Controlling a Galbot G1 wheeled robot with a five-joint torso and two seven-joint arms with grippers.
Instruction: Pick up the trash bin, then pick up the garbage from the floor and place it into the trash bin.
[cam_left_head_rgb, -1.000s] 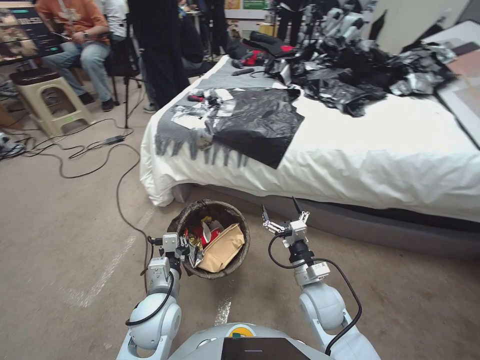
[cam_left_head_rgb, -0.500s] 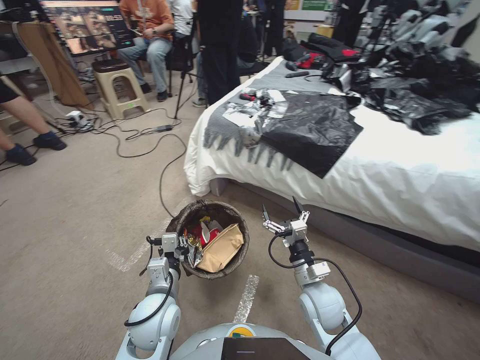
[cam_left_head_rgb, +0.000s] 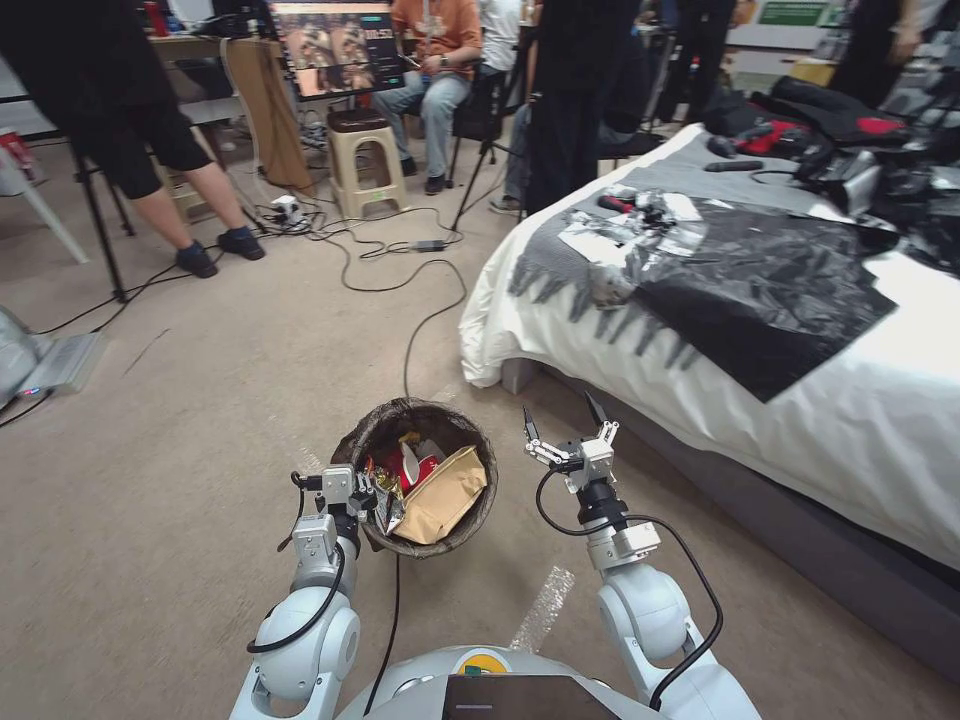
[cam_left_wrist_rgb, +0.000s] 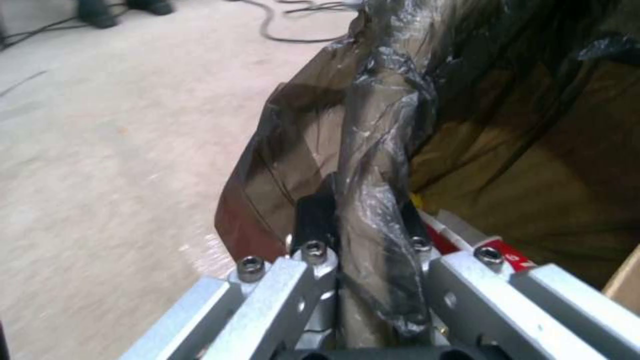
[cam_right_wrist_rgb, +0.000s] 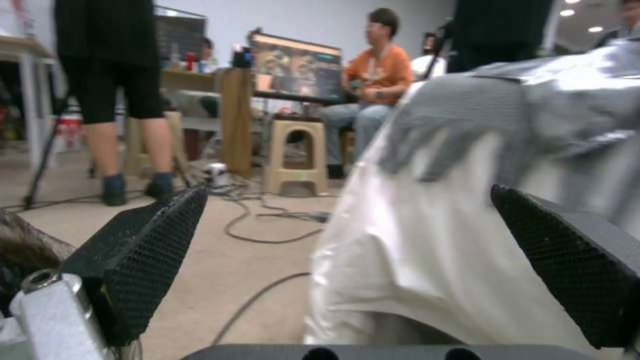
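**Bin held by its lined rim, right gripper empty**

The left gripper (cam_left_head_rgb: 362, 492) pinches the near rim of the trash bin (cam_left_head_rgb: 420, 425), its fingers (cam_left_wrist_rgb: 313, 220) pressed onto rim and brown liner (cam_left_wrist_rgb: 380, 150). Just beyond them in the bin lie a tan paper bag (cam_left_head_rgb: 440, 497), a red-and-white cup (cam_left_head_rgb: 415, 467) and snack wrappers (cam_left_head_rgb: 385, 500). The right gripper (cam_left_head_rgb: 565, 425), spread and empty, hovers just beside the bin's right side. The thin liner could slip or tear under this one-sided pinch, tilting the bin and spilling its load.

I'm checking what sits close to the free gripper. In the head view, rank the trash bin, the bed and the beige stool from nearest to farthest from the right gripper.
From the right gripper:
1. Trash bin, just to its left, held by the left gripper.
2. Bed, ahead to its right.
3. Beige stool, far ahead to the left.
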